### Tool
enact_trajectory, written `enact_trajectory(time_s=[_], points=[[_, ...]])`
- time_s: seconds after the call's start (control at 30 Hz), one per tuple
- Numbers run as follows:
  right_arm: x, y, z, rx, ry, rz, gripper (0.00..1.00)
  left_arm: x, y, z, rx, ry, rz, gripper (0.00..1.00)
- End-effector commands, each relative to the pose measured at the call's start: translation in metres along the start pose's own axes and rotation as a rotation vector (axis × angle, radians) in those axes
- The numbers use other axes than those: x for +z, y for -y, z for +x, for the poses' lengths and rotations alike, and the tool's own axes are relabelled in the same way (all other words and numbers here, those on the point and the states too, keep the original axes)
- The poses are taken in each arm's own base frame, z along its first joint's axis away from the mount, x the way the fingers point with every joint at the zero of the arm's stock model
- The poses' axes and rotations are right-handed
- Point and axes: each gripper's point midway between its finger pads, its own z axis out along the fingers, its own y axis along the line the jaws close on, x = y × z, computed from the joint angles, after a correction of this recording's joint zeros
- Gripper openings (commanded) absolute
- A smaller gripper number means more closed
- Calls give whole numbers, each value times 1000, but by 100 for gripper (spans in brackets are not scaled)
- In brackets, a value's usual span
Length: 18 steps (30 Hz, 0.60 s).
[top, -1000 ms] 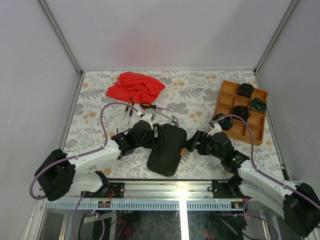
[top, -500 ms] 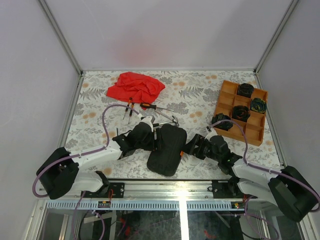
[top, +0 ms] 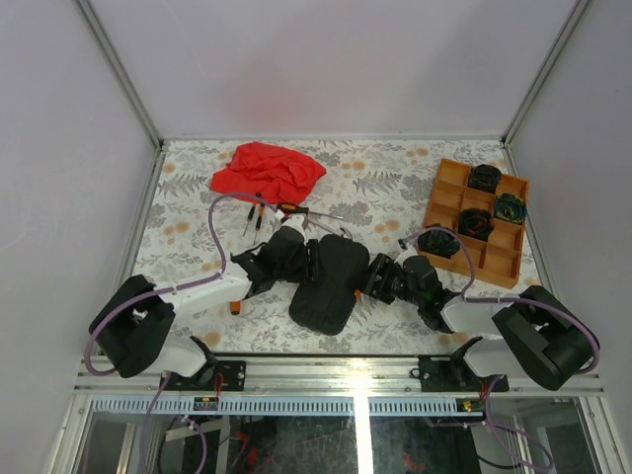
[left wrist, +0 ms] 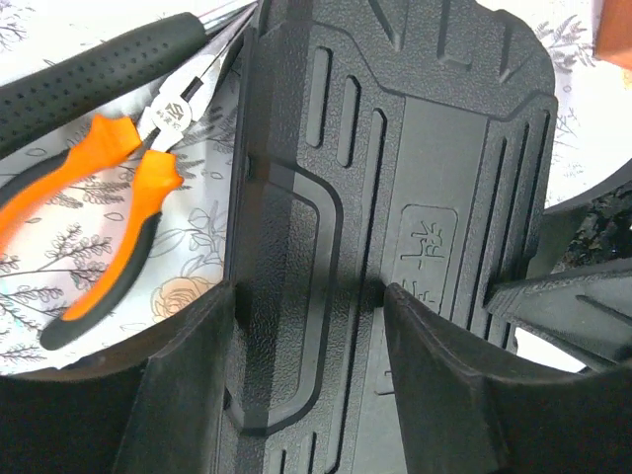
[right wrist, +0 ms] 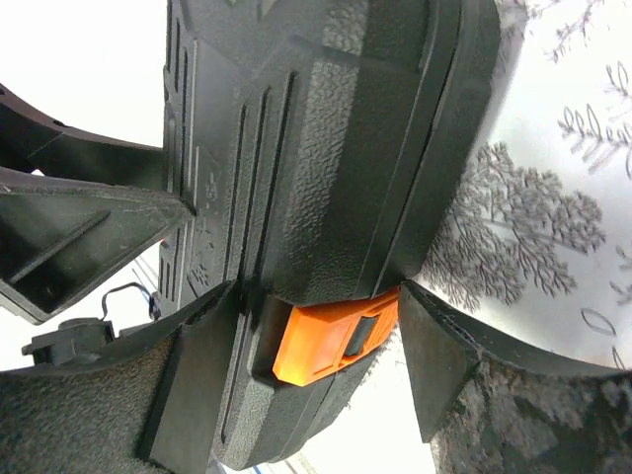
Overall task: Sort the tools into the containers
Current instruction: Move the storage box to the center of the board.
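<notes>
The black ribbed tool case (top: 331, 296) lies closed near the front middle. My left gripper (top: 314, 265) is open on its left side, with the lid (left wrist: 415, 148) between the spread fingers (left wrist: 188, 395). My right gripper (top: 367, 279) is open at the case's right edge (right wrist: 336, 148), its jaws either side of the orange latch (right wrist: 331, 346). Orange-handled pliers (left wrist: 118, 197) and the black hammer handle (left wrist: 89, 74) lie left of the case. Screwdrivers (top: 296, 209) lie behind it. The orange tray (top: 449, 193) holds three coiled bundles (top: 484, 178); another bundle (top: 438, 240) sits at its near-left corner.
A red cloth (top: 269, 170) lies at the back left. The left arm's purple cable (top: 212, 237) loops over the table's left side. Grey walls enclose the table on three sides.
My right gripper has shifted slightly at the case's right edge and now straddles the latch. My left gripper has shifted slightly further back along the case.
</notes>
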Motion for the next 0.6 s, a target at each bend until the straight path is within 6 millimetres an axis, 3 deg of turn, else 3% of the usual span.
enact_trajectory(time_s=[0.0,0.13,0.2,0.33,0.57], points=[[14,-45,-36,-139,92,-87,72,0,6,-23,-6,50,34,58],[14,-43,-43,-201,97,-33,76,-13,-6,-38,-19,104,-4,76],[10,-32,-44,-215,107,18,88,-20,-10,-44,-12,128,-28,83],[-6,-12,-45,-235,146,102,96,-37,-19,-59,-11,184,-93,99],[-28,-1,-45,-233,194,136,99,-62,-22,-80,-65,290,-120,100]])
